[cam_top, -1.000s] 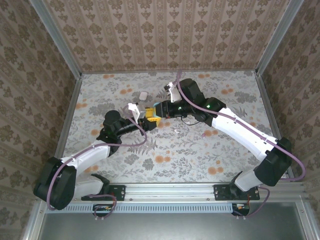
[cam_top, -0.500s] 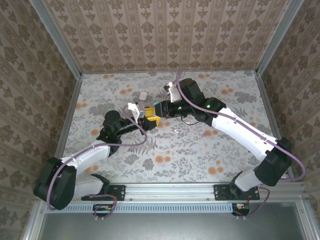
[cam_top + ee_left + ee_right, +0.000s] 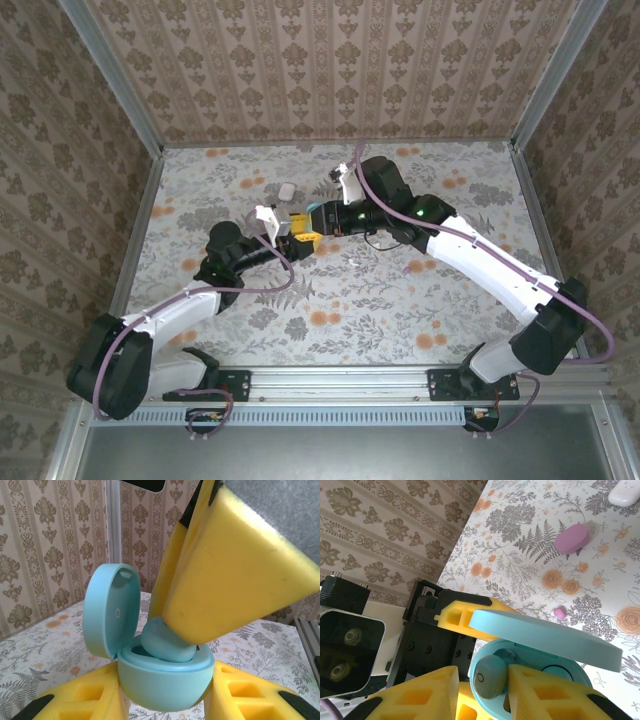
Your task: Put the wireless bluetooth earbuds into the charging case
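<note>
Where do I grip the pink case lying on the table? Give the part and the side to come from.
Take the pink charging case across its short width, fingers on the two long sides, coming straight down. It lies flat and closed on the table, a low oval pebble, so those sides likely give the steadiest hold.

Near the middle of the table [image 3: 400, 320], the left gripper [image 3: 288, 233] and the right gripper [image 3: 312, 221] meet tip to tip. The open case [image 3: 162, 682] sits between the left gripper's fingers [image 3: 82, 700], with its lid [image 3: 111, 611] standing up at the left. An earbud [image 3: 489, 676] lies in the case between the right gripper's fingers [image 3: 540, 690], touching one and just apart from the other. Beyond, on the table, lie a loose earbud [image 3: 560, 612], then a closed case [image 3: 572, 538], and a second closed case [image 3: 625, 494] farther off.
</note>
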`<state>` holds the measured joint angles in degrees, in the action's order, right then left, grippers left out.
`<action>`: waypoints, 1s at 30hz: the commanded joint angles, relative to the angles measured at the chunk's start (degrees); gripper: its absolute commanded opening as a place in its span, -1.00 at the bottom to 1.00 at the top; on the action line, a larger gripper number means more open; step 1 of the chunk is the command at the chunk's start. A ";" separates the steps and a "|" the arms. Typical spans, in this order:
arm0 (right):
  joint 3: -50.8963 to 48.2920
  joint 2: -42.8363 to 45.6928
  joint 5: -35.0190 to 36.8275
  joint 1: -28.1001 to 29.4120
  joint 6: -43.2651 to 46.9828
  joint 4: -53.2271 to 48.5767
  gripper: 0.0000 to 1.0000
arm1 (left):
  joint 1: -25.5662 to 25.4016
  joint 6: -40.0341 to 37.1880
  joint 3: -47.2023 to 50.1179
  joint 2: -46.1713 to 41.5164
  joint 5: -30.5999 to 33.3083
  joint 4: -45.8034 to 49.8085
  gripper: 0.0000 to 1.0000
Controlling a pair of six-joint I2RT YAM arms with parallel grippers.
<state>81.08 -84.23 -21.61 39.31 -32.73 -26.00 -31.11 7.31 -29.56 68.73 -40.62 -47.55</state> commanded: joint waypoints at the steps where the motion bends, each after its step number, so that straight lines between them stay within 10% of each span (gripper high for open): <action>1: 1.46 1.55 1.82 0.15 1.08 -3.90 -0.31 | -0.18 0.88 -1.38 -1.67 0.46 -5.63 -0.25; 30: -1.64 9.11 11.05 -1.93 -0.24 -2.68 -0.33 | -0.18 0.36 -2.19 -0.57 -2.07 -5.30 -0.25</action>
<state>80.03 -75.94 -15.90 38.15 -33.12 -25.93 -31.11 7.31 -29.56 68.73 -40.77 -50.61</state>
